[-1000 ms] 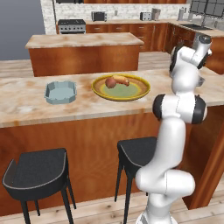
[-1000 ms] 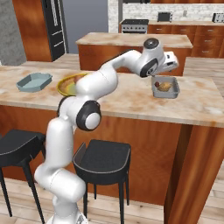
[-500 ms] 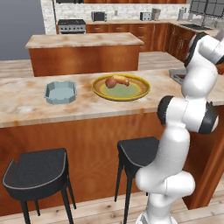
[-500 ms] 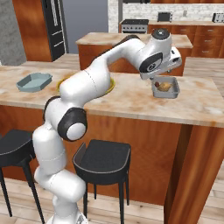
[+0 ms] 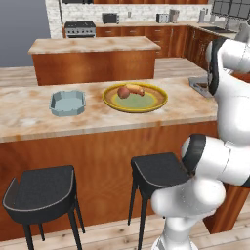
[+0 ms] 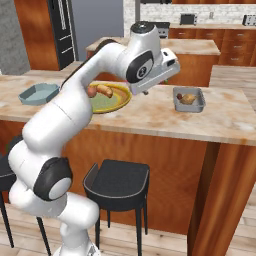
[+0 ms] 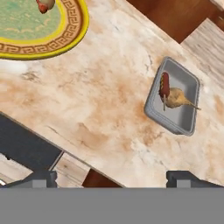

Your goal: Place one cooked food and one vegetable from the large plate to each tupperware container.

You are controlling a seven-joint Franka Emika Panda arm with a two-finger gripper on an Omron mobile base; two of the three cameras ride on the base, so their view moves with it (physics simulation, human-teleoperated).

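The large plate [image 5: 135,103], yellow-rimmed with an olive-green centre, holds a reddish-brown lump [image 5: 124,92] and a yellow-orange long piece [image 5: 136,89]. The pale blue-grey tupperware container [image 5: 67,103] stands empty to its left. The dark grey tupperware container [image 7: 173,103] holds a red-brown sausage on a stick [image 7: 164,86] and a beige root vegetable [image 7: 176,97]. My gripper [image 7: 111,178] is open with nothing between its fingertips. It hovers above the counter [image 6: 150,111] between the plate [image 6: 107,97] and the dark grey container [image 6: 189,99].
Two dark stools [image 5: 41,191] stand under the near edge of the marble counter. A second counter island [image 5: 93,49] lies behind, with kitchen cabinets and a stove along the back wall. My own arm hides part of the dark grey container in the left base view.
The arm has swung from over the dark grey container leftward toward the plate, lifting the hand. The gripper stayed open. The foods have not moved.
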